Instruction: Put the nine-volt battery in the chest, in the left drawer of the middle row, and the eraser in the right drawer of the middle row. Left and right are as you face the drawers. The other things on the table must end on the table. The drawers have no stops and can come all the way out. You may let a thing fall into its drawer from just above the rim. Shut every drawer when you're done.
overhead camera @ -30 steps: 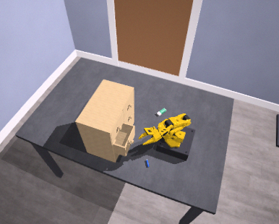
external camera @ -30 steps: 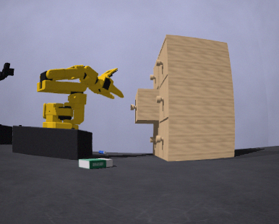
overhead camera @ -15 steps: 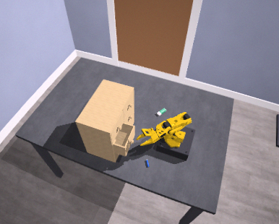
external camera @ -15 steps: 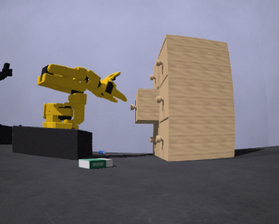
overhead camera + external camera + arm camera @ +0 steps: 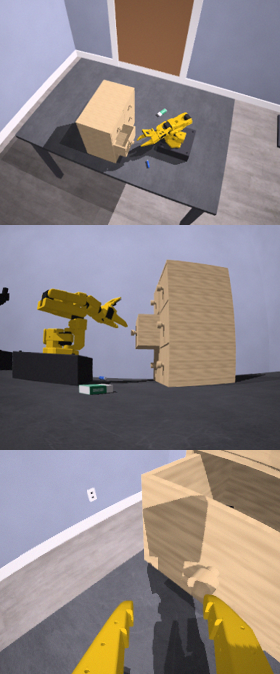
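Held open and empty before the pulled-out left middle drawer's knob is wrong in form.Facing the pulled-out left middle drawer (image 5: 125, 149) (image 5: 148, 332) (image 5: 240, 545), the gripper (image 5: 140, 143) (image 5: 123, 312) (image 5: 169, 600) is held partly open, with nothing gripped.

A plain room, its exact kind unclear: blue-grey painted walls (image 5: 239, 47) (image 5: 55, 480), brown white-framed door (image 5: 154, 36), grey wood-plank floor (image 5: 145, 207) (image 5: 65, 580).

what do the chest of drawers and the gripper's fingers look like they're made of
The chest looks like pale wood with a matte finish, going by its streaky grain; it could be veneer. The gripper's fingers seem to be matte yellow plastic, smooth and evenly coloured, though painted metal is possible.
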{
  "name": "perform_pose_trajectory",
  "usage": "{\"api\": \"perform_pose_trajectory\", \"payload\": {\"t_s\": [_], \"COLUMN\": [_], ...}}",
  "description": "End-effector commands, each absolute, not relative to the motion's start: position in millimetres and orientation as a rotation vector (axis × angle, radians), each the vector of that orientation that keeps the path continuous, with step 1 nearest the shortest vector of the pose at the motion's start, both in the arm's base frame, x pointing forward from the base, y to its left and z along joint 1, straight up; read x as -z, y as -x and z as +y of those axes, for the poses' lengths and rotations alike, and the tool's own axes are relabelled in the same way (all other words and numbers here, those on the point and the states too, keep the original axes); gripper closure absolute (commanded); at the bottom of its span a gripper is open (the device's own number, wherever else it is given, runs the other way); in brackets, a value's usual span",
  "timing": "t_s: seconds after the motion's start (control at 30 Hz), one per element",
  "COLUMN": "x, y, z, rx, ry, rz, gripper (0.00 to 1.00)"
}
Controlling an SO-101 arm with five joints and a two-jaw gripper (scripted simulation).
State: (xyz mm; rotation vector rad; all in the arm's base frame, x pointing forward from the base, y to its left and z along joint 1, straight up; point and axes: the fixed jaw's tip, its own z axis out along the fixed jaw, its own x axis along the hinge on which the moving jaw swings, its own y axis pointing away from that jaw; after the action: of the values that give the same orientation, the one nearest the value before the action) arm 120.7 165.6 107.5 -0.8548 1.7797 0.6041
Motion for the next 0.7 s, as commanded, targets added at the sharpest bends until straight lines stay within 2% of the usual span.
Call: {"api": "perform_pose_trajectory", "payload": {"t_s": [0.0,0.67], "x": [-107.1,-106.5], "y": [-122.5,-123.7], "z": [164.9,164.4], "rx": [-0.603,-0.599], "ry": [0.840,0.835], "rz": [1.784,1.786], "gripper": [0.79,0.79]}}
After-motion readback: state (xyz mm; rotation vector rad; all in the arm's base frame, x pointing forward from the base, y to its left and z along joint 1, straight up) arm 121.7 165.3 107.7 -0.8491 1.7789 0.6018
